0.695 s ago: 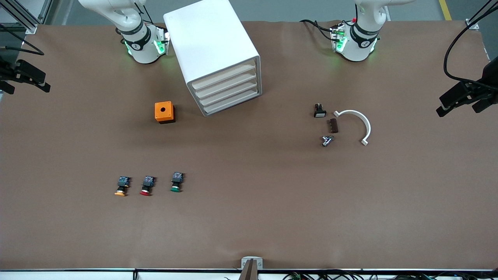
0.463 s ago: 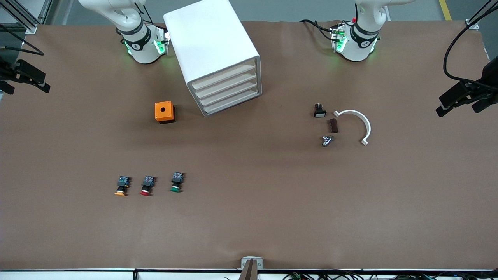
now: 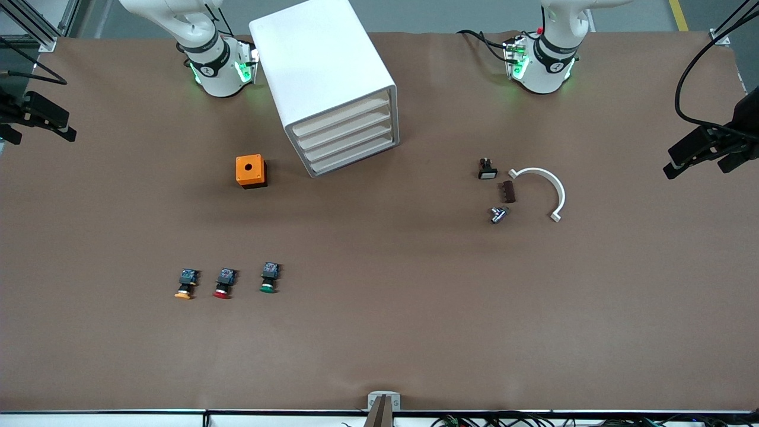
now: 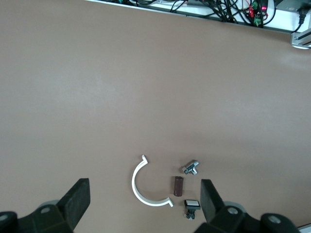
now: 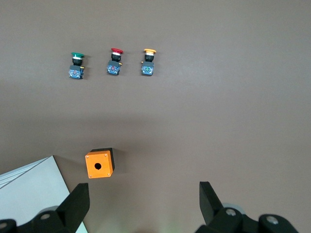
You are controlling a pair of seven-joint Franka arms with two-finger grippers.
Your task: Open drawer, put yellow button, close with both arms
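The white cabinet stands near the robots' bases, and its four beige drawer fronts are all shut. The yellow button lies on the table nearer to the front camera, toward the right arm's end, at the outer end of a row of three. In the right wrist view the yellow button shows well away from the fingers. My right gripper hangs open and empty, high over the table by the orange box. My left gripper is also open and empty, high over the small parts at the left arm's end.
A red button and a green button lie beside the yellow one. An orange box with a round hole sits beside the cabinet. A white arc, a brown piece, a metal fitting and a small switch lie together.
The left gripper has drifted very slightly. Nothing on the table has moved.
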